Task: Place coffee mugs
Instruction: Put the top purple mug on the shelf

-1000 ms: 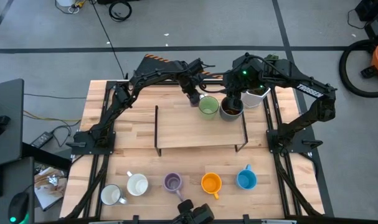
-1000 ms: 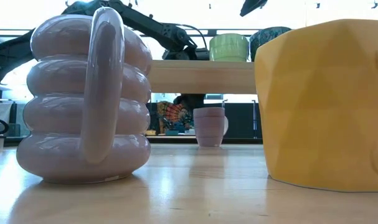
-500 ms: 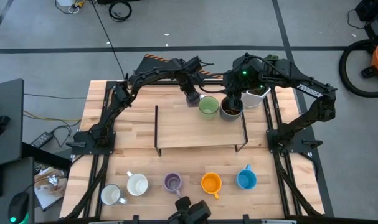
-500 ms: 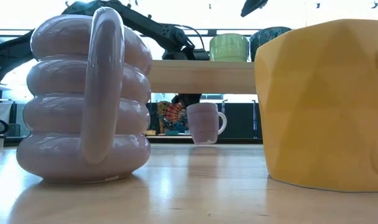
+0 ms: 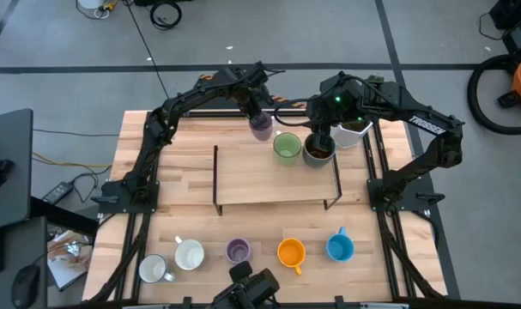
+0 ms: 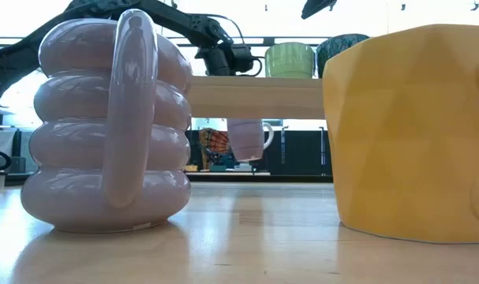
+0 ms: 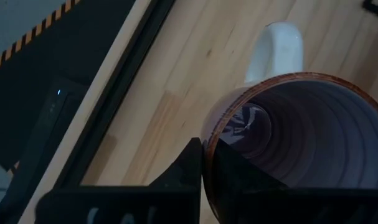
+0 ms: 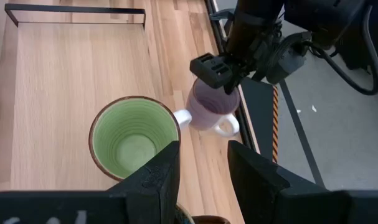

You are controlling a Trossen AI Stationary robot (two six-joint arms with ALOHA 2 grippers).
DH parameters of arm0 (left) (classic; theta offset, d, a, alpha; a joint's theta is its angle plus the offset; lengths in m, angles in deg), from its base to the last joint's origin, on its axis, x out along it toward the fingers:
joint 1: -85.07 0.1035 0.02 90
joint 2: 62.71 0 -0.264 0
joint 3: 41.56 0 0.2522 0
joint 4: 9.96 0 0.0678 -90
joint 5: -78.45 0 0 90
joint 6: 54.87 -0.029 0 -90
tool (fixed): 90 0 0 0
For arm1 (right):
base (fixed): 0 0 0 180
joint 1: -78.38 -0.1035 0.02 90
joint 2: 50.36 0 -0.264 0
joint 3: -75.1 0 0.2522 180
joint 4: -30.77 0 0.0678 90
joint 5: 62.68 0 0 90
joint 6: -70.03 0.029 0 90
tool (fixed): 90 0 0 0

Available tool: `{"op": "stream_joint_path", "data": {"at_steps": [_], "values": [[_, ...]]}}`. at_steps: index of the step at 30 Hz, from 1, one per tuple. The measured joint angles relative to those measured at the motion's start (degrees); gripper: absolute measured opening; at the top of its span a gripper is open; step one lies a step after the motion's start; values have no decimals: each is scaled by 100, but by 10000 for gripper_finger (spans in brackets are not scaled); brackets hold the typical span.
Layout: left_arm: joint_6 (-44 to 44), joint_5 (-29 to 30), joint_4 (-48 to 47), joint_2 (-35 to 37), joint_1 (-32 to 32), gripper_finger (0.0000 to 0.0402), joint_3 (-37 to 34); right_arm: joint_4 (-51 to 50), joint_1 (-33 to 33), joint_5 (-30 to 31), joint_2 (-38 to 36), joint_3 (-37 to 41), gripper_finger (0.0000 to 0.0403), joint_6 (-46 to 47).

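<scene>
I have the left gripper (image 5: 260, 119) clamped on the rim of a lilac mug (image 5: 261, 129), one finger inside the cup and one outside. The low view shows that mug (image 6: 245, 139) hanging clear of the table, tilted, its handle turned away from my jaws. It sits at the far edge of the wooden shelf (image 5: 269, 176), just left of the green mug (image 5: 287, 147) that stands on the shelf top.

Right of the green mug, touching or nearly so, is the grey-green mug (image 5: 318, 150), also on the shelf. My right gripper (image 5: 322, 136) hangs directly over that grey-green mug with its fingers parted and nothing between them. From the right wrist camera the green mug (image 8: 135, 137) lies just ahead of the parted fingers, and beyond it I see the left gripper (image 8: 215, 73) pinching the lilac mug (image 8: 212, 111). Just to the right of my right jaws stands a white faceted pot (image 5: 353, 132).

The rest of the mugs are lined up along the near edge of the table (image 5: 178, 219), well away from both sets of jaws: a white mug (image 5: 153, 269), a second white mug (image 5: 190, 255), a second lilac mug (image 5: 238, 251), an orange mug (image 5: 291, 253) and a blue mug (image 5: 339, 248).
</scene>
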Motion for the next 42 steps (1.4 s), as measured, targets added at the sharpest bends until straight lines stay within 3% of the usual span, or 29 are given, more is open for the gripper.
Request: {"op": "stream_joint_path", "data": {"at_steps": [3, 9, 18, 31, 42], "values": [[-47, 21, -236, 33, 22, 20, 115, 4, 0, 11, -8, 0, 140, 0], [-118, 24, -1132, 61, -60, 20, 1043, -145, -109, 412, -150, -284, 140, 74], [192, 600, -1689, 648, -289, 20, 1027, -9, -476, 405, -562, -667, 140, 225], [836, 570, -2386, 1258, -805, 20, 1049, -62, -623, 295, -617, -667, 140, 358], [1557, 472, -2632, 1262, -1256, 20, 898, -61, -623, 81, -616, -665, 140, 345]]}}
